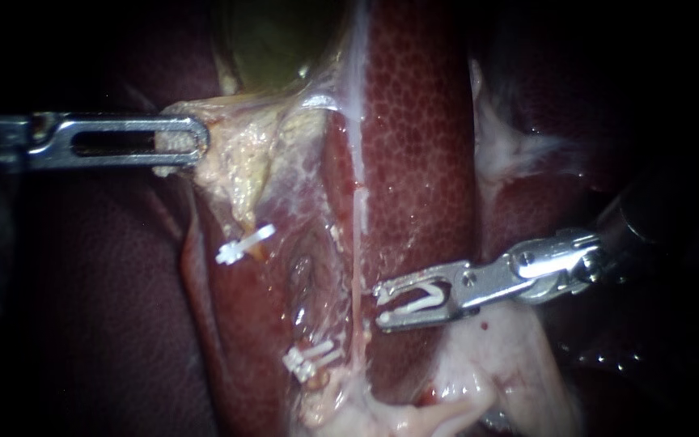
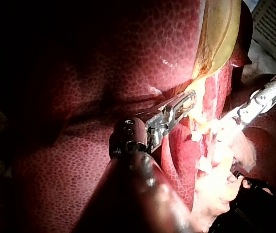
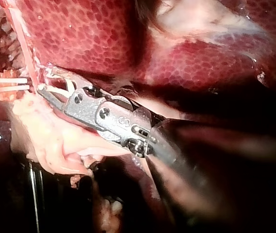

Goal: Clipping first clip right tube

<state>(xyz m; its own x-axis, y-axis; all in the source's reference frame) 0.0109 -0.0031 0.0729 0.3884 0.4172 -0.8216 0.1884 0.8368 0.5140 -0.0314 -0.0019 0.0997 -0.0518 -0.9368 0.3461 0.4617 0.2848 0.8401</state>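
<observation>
- While my right instrument (image 1: 379,306) reaches in from the right across the liver (image 1: 422,162), its end effector stands wide apart. A white loaded clip (image 1: 404,311) sits between the jaws, one leg along each jaw, so both jaws bear on it.
- The loaded clip is spread in a V, its mouth facing away from my shaft.
- The right tube (image 1: 355,271), a thin pink strand, runs crosswise just ahead of this end effector's tips. It lies outside the clip's mouth, and I cannot tell whether the tips touch it.
- Farther ahead of the same end effector, beyond the right tube, a double clip (image 1: 311,360) sits closed on tissue.
- A single clip (image 1: 244,243) sits closed farther ahead again, nearer my left instrument.
- Under the right end effector and along its shaft lies loose pink tissue (image 1: 487,356).
- My left instrument (image 1: 196,144) enters from the left with its end effector closed on the edge of some yellowish-white tissue (image 1: 240,154). The slotted jaw lies flat toward the endoscope, and the tissue is pinched at the tips.
- The greenish gallbladder (image 1: 273,40) lies just past the left end effector's tips and off to one side, joined to the tissue I hold.
- My two end effectors are well apart, with a ridge of liver and the right tube between them.
</observation>
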